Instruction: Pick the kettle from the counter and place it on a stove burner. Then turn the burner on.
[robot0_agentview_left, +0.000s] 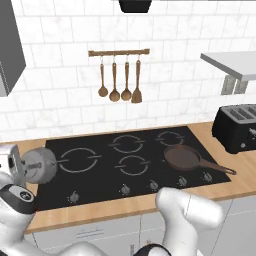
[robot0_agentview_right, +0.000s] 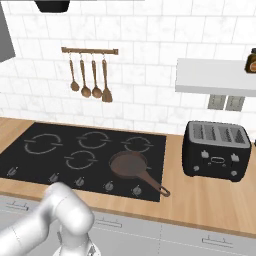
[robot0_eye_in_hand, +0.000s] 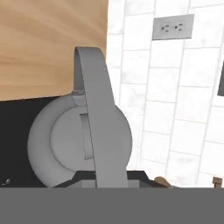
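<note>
I have the kettle (robot0_agentview_left: 40, 165) hanging from the gripper (robot0_agentview_left: 20, 167) at the cooktop's left edge, tipped on its side — its handle (robot0_eye_in_hand: 98, 131) runs straight back between my fingers, which look pinched on it. The big stove burner (robot0_agentview_left: 77, 160) lies just to the kettle's right, close by; beyond it sits the frying pan (robot0_agentview_left: 184, 157), well apart.

Grey kettle (robot0_agentview_left: 40, 165), black cooktop (robot0_agentview_left: 100, 172) with grey rings, brown frying pan (robot0_agentview_left: 184, 158).

A home kitchen: black cooktop (robot0_agentview_left: 125, 160) set in a wooden counter (robot0_agentview_right: 210, 200), white tiled wall (robot0_agentview_right: 145, 60), toaster (robot0_agentview_right: 216, 150), hanging utensils (robot0_agentview_left: 119, 80).
</note>
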